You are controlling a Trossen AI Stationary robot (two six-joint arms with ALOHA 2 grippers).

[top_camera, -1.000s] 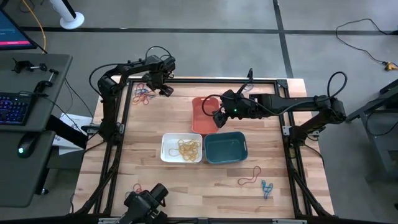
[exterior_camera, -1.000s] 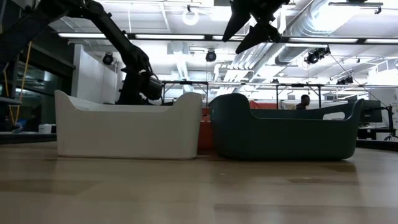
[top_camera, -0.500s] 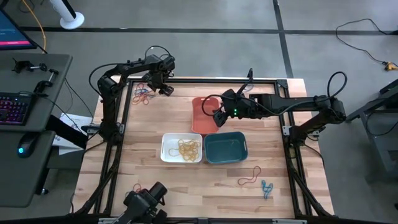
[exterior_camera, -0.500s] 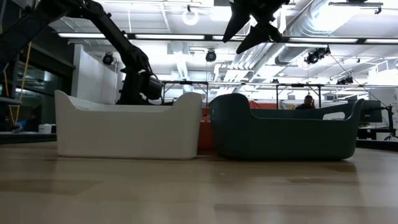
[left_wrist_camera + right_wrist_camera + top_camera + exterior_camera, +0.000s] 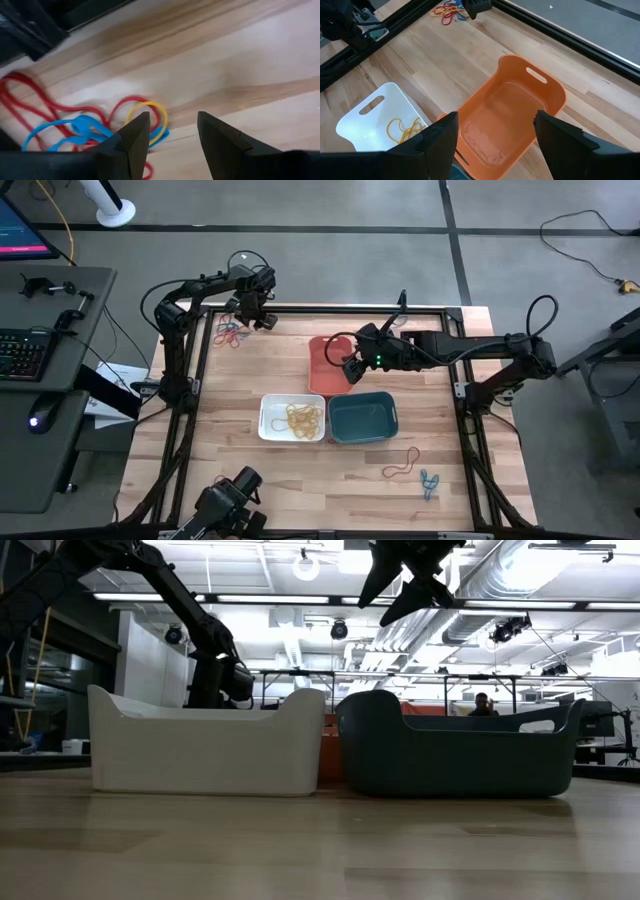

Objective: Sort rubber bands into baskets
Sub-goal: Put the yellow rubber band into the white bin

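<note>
High view, progress check: early-to-mid, most of the sorting still ahead.

Done so far: white basket (image 5: 292,418) holds a tangle of yellow bands (image 5: 303,418), sitting front-centre beside the teal basket (image 5: 363,417). Right wrist view confirms yellow loops on the white floor.

Not done:
- orange basket (image 5: 322,364), behind the other two, looks empty in the right wrist view, bare floor all the way.
- teal basket shows nothing inside from above; blue on teal hard to rule out.
- mixed pile of bands (image 5: 229,333) at the far left corner of the table, red, blue and at least one yellow.
- red band (image 5: 401,464) and blue band (image 5: 429,481) loose on the wood near the front right, well apart from any basket.
- small red-blue cluster (image 5: 222,482) at the front left edge, partly hidden by camera hardware.

Left gripper (image 5: 171,131) down at the far-left pile, fingers parted, straddling the right side of the yellow loop (image 5: 148,120); nothing pinched as far as visible, contact with the band not clear. Probably mid-pick.

Right gripper (image 5: 495,131) hovering over the orange basket, fingers wide apart, carrying nothing. Waiting.

Remaining by judgement: reds to orange, blues to teal, stray yellow to white.
</note>
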